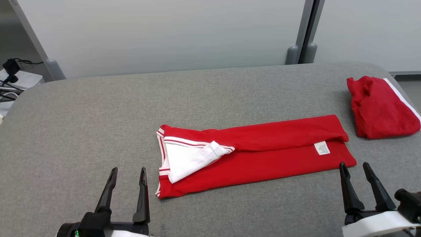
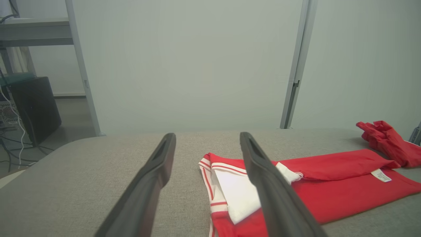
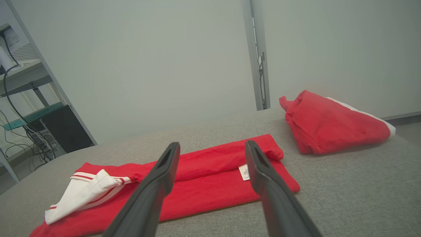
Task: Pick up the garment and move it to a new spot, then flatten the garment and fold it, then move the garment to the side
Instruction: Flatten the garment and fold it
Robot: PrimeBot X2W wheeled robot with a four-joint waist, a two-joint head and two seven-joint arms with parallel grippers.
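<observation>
Grey fabric covers a wide bench (image 1: 98, 112) that stands before pale wall panels (image 1: 164, 33). At the near left edge the left tool (image 1: 129, 170) points up the bench. Its two dark fingers are spread apart and hold nothing, and their tips are in the air, short of the near left corner of the garment. At the near right the right tool (image 1: 354, 165) is likewise spread and empty. Its tips are in the air, short of the garment's near right corner, and they do not touch it.

Between the two tools lies the garment (image 1: 263, 154), a red top folded lengthwise into a long strip across the middle of the bench. At its left end a white flap (image 1: 190, 158) with red stripes lies turned out over the red cloth. Near its right end a small white label (image 1: 321, 147) faces up. Beyond that end, apart from the strip, a second red garment (image 1: 378, 108) with a white stripe sits roughly folded at the bench's far right edge. Off the bench's far left corner lie dark cables (image 1: 10, 82).
</observation>
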